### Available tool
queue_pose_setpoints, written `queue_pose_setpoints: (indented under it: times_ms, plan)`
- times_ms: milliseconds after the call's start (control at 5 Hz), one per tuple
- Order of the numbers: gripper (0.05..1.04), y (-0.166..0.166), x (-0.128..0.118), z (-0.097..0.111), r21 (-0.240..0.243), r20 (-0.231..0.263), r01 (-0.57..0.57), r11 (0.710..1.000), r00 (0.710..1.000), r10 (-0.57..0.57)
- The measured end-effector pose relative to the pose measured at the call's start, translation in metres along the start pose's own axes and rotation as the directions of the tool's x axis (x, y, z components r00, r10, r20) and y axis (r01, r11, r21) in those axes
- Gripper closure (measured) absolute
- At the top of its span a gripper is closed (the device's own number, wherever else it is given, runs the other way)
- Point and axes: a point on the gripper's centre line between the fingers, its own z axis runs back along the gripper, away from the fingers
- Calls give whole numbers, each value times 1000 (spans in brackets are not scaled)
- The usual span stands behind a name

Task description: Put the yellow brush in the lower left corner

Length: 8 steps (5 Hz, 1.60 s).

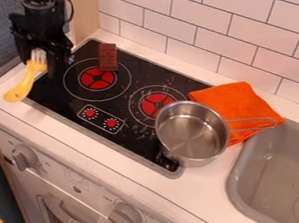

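The black gripper hangs at the upper left, over the left edge of the stove. Directly under it is the white-bristled head of the yellow brush. The brush's handle slants down and to the left, its rounded end over the white counter by the stove's left corner. Whether the brush is held or simply lying there I cannot tell.
A brown chocolate bar lies by the rear burner. The metal pot stands at the stove's right, its handle over an orange cloth. A grey sink is at the far right, below the tiled wall.
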Motion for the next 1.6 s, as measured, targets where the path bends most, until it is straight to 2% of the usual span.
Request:
queue_pose_setpoints:
  times_ms: [400,600,800,1200,1400,1600]
  plan:
    - [318,5,9,-25,3,-45,-11,1000,999,11]
    - [242,8,8,-28,2,-62,-21,1000,998,21]
    - [76,10,10,-30,-7,-92,-32,999,995,31]
    - [84,5,7,-30,-12,-98,-21,1000,995,20]
    - [84,-1,9,-17,-11,-75,-10,1000,997,9]
    - [84,1,15,8,3,-3,-8,1000,1000,8]
